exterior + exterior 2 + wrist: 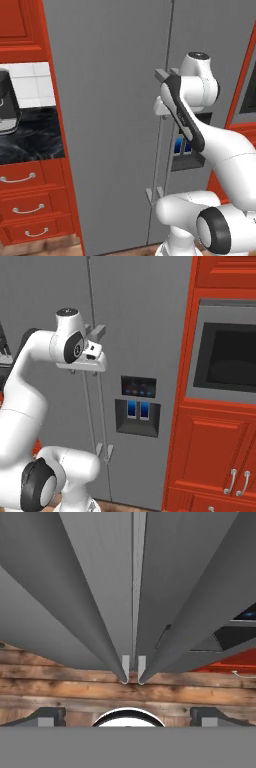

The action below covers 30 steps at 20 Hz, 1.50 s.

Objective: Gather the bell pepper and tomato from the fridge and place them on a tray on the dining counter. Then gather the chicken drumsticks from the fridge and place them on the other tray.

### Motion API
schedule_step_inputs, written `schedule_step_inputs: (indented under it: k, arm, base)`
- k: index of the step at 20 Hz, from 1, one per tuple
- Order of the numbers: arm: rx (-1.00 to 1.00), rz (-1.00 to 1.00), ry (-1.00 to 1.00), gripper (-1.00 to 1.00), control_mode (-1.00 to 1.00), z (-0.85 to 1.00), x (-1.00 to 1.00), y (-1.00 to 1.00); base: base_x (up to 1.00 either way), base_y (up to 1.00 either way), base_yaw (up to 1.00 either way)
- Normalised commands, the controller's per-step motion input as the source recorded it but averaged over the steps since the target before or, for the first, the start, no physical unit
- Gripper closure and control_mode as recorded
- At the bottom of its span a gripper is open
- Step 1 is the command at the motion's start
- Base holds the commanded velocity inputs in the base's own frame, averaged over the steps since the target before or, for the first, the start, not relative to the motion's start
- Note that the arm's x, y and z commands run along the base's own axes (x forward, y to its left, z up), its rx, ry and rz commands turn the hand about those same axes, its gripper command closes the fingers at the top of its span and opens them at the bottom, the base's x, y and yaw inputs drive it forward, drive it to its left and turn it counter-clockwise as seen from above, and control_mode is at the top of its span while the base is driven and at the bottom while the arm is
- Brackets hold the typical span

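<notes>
Hand view, fridge [100,587] handles between open pincer [128,716] tips, doors closed

You've got red drawers [27,207] with curved silver pulls at the lower left of the left base view, under a black marble countertop [30,137] holding a dark appliance [7,102] at the left edge. In the right base view, a built-in oven [227,358] fills the upper right, red cabinet doors [212,461] below it. Wood plank floor [75,684] runs across the lower hand view.

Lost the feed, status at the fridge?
Claw open, up at the handles. Tall grey steel double-door fridge shut. Long vertical bar handles between fingers, ungripped.
</notes>
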Motion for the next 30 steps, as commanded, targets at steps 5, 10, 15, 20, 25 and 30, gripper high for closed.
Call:
schedule_step_inputs:
  k: [5, 10, 15, 20, 25, 30]
  arm:
    - [0.00, 0.00, 0.00, -1.00, 1.00, 0.00, 0.00, 0.00]
    - [0.00, 0.00, 0.00, -1.00, 1.00, 0.00, 0.00, 0.00]
    - [0.00, 0.00, 0.00, -1.00, 1.00, 0.00, 0.00, 0.00]
    - [0.00, 0.00, 0.00, -1.00, 1.00, 0.00, 0.00, 0.00]
    - [0.00, 0.00, -0.01, -1.00, -1.00, -0.01, 0.00, 0.00]
    - [0.00, -0.01, -0.32, -1.00, -1.00, 0.00, 0.09, 0.00]
  base:
    - [-0.20, -0.24, 0.00]
    - [-0.27, -0.30, 0.00]
    - [-0.37, -0.35, -0.02]
    - [-0.39, -0.25, -0.01]
    - [-0.03, -0.01, 0.00]
    - [0.00, 0.00, 0.00]
